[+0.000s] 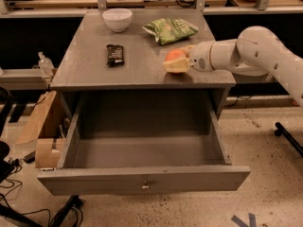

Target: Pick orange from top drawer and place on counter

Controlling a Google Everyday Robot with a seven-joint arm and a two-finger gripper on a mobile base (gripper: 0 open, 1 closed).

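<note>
The orange [173, 57] sits low over the right side of the grey counter [94, 67], between the pale fingers [176, 65] of my gripper [174, 60]. The gripper is half open and opening around it, and the white arm reaches in from the right. The orange is at or just above the counter surface; I cannot tell if it touches. The top drawer [142, 181] is pulled wide open below, and its grey inside holds nothing that I can see. Its small metal knob [145, 187] shows on the front panel.
On the counter stand a white bowl [117, 19] at the back left, a green chip bag [171, 30] at the back right and a dark snack bar [115, 54] left of middle. A cardboard box [40, 126] stands on the floor left of the cabinet. Wooden benches run behind.
</note>
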